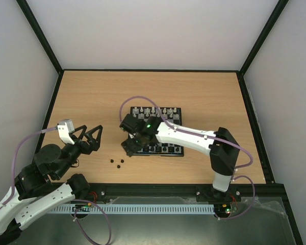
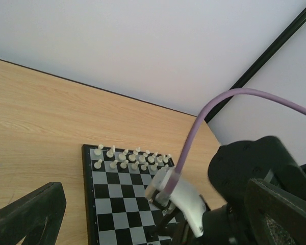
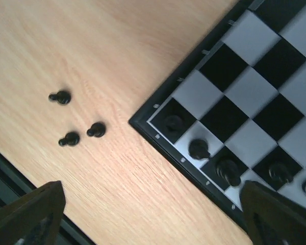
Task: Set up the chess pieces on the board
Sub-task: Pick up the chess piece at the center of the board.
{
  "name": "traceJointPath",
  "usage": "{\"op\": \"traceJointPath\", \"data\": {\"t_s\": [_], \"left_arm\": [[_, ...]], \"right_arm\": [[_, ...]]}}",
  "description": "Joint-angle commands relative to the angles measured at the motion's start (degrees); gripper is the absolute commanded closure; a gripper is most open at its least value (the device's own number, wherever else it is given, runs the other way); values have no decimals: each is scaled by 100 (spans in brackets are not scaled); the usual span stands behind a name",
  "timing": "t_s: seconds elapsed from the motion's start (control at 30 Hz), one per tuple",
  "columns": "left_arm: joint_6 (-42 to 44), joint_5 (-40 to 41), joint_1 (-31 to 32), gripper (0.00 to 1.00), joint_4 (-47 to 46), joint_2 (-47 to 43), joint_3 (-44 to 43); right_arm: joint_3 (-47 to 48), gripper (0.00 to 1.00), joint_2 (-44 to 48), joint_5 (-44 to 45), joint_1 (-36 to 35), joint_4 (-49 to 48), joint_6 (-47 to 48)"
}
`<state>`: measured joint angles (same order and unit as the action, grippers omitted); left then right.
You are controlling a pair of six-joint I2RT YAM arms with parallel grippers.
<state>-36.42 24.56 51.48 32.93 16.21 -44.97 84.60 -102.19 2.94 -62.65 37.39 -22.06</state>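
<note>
- Top view: the board (image 1: pixel 176 121) sits mid-frame on the table (image 1: pixel 92 92), with white pieces (image 1: pixel 153 111) lined along its upper edge. The right end effector (image 1: pixel 130 145) hangs over the board's lower left corner. The left end effector (image 1: pixel 92 133) hovers left of the board, spread wide and holding nothing. Three loose black pieces (image 1: pixel 119 166) lie on the table just off the board's lower left.
- Left wrist view: its fingers sit in the bottom corners, far apart with nothing gripped. The board's white rows show at centre, and the right arm (image 2: pixel 245 173) fills the lower right.
- Right wrist view: the fingers sit in both bottom corners, wide and empty. The placed black pieces (image 3: pixel 199 149) run along the board's edge from its corner, at centre right. The three loose ones lie at the left, close together and seemingly on their sides.
- Risk: the loose pieces are tiny and bunched, so closing on one could flick or roll its neighbours. Wide fingers passing low over the corner could topple the placed row.
</note>
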Motion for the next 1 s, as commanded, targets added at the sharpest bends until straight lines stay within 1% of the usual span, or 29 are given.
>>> {"op": "traceJointPath", "data": {"t_s": [0.0, 0.13, 0.23, 0.37, 0.4, 0.47, 0.5, 0.53, 0.57, 0.63, 0.7, 0.8, 0.87, 0.97], "left_arm": [[7, 69, 35, 1, -4, -63, -51], [9, 58, 33, 1, -12, -63, -40], [22, 27, 32, 1, -32, -284, -36], [37, -4, 30, 1, -62, -440, -5], [43, -4, 29, 1, -73, -473, 1], [43, -3, 31, 1, -87, -518, 10], [44, -6, 29, 1, -89, -529, 12], [52, -11, 30, 1, -88, -531, 14], [55, -12, 33, 1, -85, -523, 18], [55, -21, 37, 1, -92, -522, 6], [53, -29, 31, 1, -95, -522, 14], [57, -39, 29, 1, -101, -515, 13], [57, -43, 30, 1, -102, -508, 15], [57, -39, 34, 1, -108, -512, 14]], "right_arm": [[381, 1, -441, -6, -294, 291, -72], [581, 1, -742, -169, -442, 247, -114], [951, 1, -1049, -202, -520, 324, -89], [1196, 0, -1437, -286, -593, 374, -66], [1237, 2, -1509, -305, -609, 380, -62], [1312, 9, -1633, -334, -633, 392, -68], [1364, 15, -1698, -365, -641, 404, -70], [1392, 23, -1759, -368, -643, 417, -70], [1426, 28, -1830, -358, -643, 437, -82], [1488, 35, -1951, -332, -651, 491, -96], [1526, 44, -2035, -331, -652, 506, -101], [1568, 52, -2117, -350, -660, 518, -109], [1585, 54, -2153, -355, -669, 520, -105], [1571, 60, -2210, -355, -669, 525, -105]]}}
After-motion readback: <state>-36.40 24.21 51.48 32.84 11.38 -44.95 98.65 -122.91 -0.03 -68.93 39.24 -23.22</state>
